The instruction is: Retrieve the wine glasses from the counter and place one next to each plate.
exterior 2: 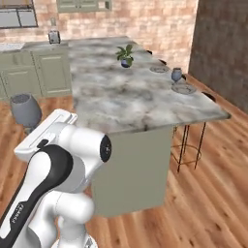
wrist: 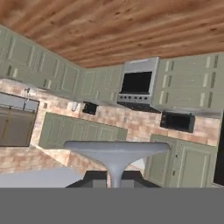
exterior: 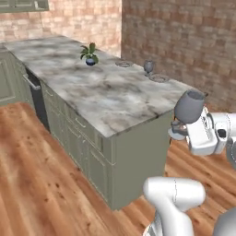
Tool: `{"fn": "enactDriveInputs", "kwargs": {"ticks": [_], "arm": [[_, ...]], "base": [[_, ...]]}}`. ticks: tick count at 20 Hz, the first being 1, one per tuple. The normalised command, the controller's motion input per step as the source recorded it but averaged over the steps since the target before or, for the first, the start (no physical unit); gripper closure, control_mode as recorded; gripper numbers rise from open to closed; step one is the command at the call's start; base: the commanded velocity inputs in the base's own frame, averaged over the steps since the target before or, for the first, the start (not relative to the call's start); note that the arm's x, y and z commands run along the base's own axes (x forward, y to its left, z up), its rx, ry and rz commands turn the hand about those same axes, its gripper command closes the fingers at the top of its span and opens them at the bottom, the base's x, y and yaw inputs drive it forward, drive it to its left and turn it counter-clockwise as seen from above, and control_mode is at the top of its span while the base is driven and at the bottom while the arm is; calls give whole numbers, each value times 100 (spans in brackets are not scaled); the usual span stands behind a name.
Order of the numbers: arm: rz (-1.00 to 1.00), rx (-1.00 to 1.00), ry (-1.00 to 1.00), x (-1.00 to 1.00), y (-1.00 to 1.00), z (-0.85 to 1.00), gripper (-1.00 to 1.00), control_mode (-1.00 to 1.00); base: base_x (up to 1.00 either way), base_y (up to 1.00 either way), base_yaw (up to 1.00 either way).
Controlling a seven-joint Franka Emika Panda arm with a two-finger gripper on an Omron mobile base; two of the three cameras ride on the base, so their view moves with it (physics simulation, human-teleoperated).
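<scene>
Beside the counter's [exterior: 110, 99] near corner, off its edge and above the wood floor, the gripper [exterior: 180, 131] is clenched on the stem of the larger, darker wine glass [exterior: 188, 107], bowl upright. Along the counter's far edge sit two plates [exterior: 159, 79], and the smaller, paler glass [exterior: 148, 67] stands between them. A potted plant [exterior: 90, 54] stands farther in. Risks, as I judge them: the thin stem slipping in the grip, or the foot striking the counter's edge on the way in.

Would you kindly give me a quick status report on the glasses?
Gripper shut on larger goblet, off the counter. Smaller goblet stands by near plate; far plate lacks one. Plant pot clear of path.
</scene>
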Motion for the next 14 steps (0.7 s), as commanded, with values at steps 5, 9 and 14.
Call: {"fn": "enactDriveInputs", "kwargs": {"ticks": [5, 9, 14], "arm": [[0, 0, 0, 0, 0, 0, 100, 100], [0, 0, 0, 0, 0, 0, 100, 100], [0, 0, 0, 0, 0, 0, 100, 100]], "base": [[-19, -98, 66], [-16, -100, 62], [-12, -100, 56]]}}
